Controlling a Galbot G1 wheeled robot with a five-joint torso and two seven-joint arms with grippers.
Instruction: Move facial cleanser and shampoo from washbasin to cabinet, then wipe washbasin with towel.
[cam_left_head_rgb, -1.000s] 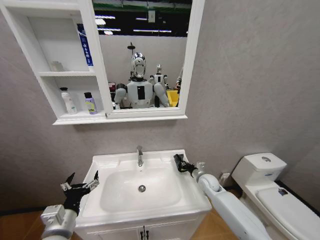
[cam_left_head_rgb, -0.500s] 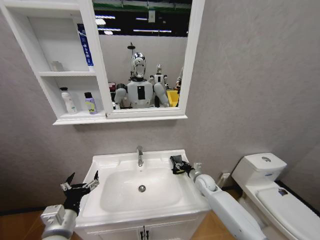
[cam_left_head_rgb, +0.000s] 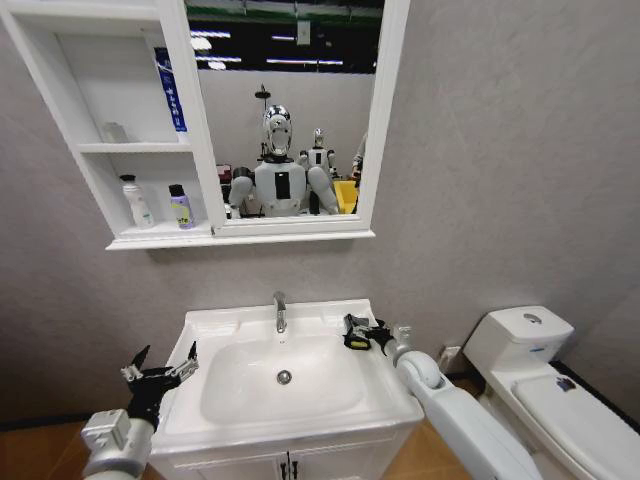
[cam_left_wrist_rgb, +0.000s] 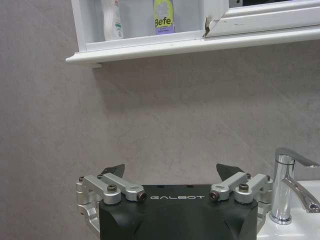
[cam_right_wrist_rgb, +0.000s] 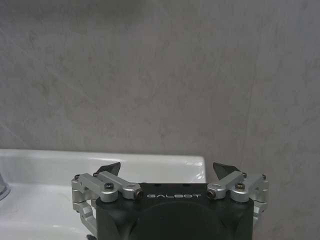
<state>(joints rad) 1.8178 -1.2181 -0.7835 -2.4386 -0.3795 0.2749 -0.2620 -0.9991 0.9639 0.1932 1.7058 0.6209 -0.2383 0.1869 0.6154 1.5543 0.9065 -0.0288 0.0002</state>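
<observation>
Towel (cam_left_head_rgb: 356, 334) now lies on washbasin (cam_left_head_rgb: 300, 405) rim right of tap (cam_left_head_rgb: 280, 312); right gripper (cam_left_head_rgb: 372, 337) released beside it, left gripper (cam_left_head_rgb: 160, 374) open, parked; wiping done.

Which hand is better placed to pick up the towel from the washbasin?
Right. The right hand, open, sits at the towel on the washbasin's back right corner; the left hand hovers beside its left edge.
</observation>
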